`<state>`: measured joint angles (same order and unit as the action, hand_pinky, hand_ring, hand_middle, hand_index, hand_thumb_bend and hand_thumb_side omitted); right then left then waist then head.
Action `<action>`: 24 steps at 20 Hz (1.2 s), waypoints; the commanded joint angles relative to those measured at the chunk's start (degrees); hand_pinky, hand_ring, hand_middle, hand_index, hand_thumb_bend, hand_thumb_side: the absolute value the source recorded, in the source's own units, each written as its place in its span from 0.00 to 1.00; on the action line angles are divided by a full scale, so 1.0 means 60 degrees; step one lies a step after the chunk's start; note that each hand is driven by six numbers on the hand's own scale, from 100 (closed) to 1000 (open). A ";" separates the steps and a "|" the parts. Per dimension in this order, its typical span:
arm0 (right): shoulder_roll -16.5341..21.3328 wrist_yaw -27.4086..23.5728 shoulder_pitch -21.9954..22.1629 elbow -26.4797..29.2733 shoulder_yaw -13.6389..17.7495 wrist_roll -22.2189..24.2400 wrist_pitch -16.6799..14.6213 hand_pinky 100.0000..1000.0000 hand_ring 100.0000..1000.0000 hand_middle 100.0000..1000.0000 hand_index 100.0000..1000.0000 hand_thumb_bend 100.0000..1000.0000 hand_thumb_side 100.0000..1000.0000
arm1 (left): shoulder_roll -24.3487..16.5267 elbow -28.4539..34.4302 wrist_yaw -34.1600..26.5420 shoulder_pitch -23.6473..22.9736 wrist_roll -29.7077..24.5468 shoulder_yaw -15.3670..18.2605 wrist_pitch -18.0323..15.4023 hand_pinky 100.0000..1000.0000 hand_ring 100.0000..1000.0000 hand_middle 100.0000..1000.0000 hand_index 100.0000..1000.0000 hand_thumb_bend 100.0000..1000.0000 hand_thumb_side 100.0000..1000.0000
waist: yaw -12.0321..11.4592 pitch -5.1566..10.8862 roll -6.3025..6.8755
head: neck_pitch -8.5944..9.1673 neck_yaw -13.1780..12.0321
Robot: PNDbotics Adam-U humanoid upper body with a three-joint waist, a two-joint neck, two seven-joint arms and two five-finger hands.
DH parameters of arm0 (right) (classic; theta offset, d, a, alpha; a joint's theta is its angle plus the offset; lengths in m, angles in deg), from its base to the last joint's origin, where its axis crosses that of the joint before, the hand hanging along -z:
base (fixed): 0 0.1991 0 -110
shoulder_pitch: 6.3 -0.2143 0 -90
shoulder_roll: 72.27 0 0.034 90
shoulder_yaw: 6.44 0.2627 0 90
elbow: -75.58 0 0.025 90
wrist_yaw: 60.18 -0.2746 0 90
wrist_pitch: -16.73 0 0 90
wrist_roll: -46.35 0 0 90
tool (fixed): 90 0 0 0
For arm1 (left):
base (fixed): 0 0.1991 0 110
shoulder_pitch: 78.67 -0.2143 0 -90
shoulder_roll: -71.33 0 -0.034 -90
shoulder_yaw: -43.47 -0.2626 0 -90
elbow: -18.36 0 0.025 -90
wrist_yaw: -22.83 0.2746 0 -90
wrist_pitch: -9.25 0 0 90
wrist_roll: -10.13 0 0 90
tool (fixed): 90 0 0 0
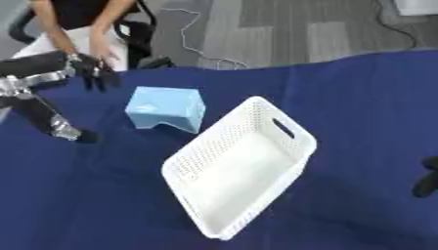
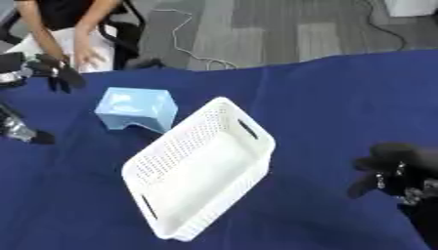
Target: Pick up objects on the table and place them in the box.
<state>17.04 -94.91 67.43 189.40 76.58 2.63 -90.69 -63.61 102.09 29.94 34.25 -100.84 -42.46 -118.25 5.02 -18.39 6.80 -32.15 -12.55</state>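
Resting near the far left corner of the tabletop (image 1: 359, 97), the light blue box-shaped object (image 1: 165, 108) lies just beside the white basket (image 1: 244, 171), so a sideways reach may push it against the basket. The left hand (image 1: 96, 72) hangs to the left of it, fingers relaxed and apart, holding nothing. The right hand (image 2: 389, 168) waits at the right edge with fingers open, empty. Open room lies to the right.

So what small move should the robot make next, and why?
Probably bring the left hand down toward the light blue box. That hand hangs just to the left of it with fingers relaxed and holding nothing, while the white basket beside it looks empty.
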 commanded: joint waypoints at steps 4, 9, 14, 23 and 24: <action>0.0123 0.0010 0.0033 0.0129 0.0086 0.0948 -0.0853 0.71 0.88 0.91 0.95 0.00 0.76 | -0.0781 -0.0101 -0.0067 0.0315 -0.0197 0.0371 0.0149 0.50 0.63 0.73 0.82 0.62 0.53 | -0.0083 0.0299 -0.0011 | 0.0182 0.0086; 0.0101 -0.0096 -0.0016 0.0129 0.0056 0.0948 -0.0779 0.71 0.88 0.91 0.95 0.00 0.77 | -0.0821 -0.1052 0.0883 0.0787 -0.0245 0.0037 0.0160 0.52 0.65 0.74 0.83 0.64 0.54 | -0.0065 0.0353 -0.0022 | 0.0188 0.0004; 0.0096 -0.0107 -0.0053 0.0129 0.0021 0.0948 -0.0734 0.71 0.88 0.91 0.95 0.00 0.77 | -0.0699 -0.1818 0.1381 0.1143 -0.0267 -0.0183 0.0009 0.53 0.66 0.74 0.82 0.63 0.56 | -0.0022 0.0333 -0.0007 | 0.0296 0.0012; 0.0060 -0.0060 -0.0079 0.0129 -0.0033 0.0948 -0.0750 0.71 0.88 0.91 0.95 0.00 0.77 | -0.0524 -0.2049 0.1627 0.0935 -0.0381 -0.0326 -0.0216 0.53 0.66 0.72 0.81 0.55 0.60 | 0.0079 0.0302 -0.0040 | 0.0470 0.0096; 0.0053 -0.0071 -0.0101 0.0129 -0.0050 0.0948 -0.0754 0.71 0.88 0.91 0.95 0.00 0.77 | -0.0469 -0.2143 0.1756 0.0993 -0.0409 -0.0405 -0.0268 0.56 0.68 0.73 0.81 0.62 0.59 | 0.0114 0.0300 -0.0042 | 0.0472 0.0077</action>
<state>17.01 -95.37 67.48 189.40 76.35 3.14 -90.18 -64.93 89.41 39.88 39.62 -103.01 -45.15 -119.22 5.81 -17.67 6.71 -30.10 -12.55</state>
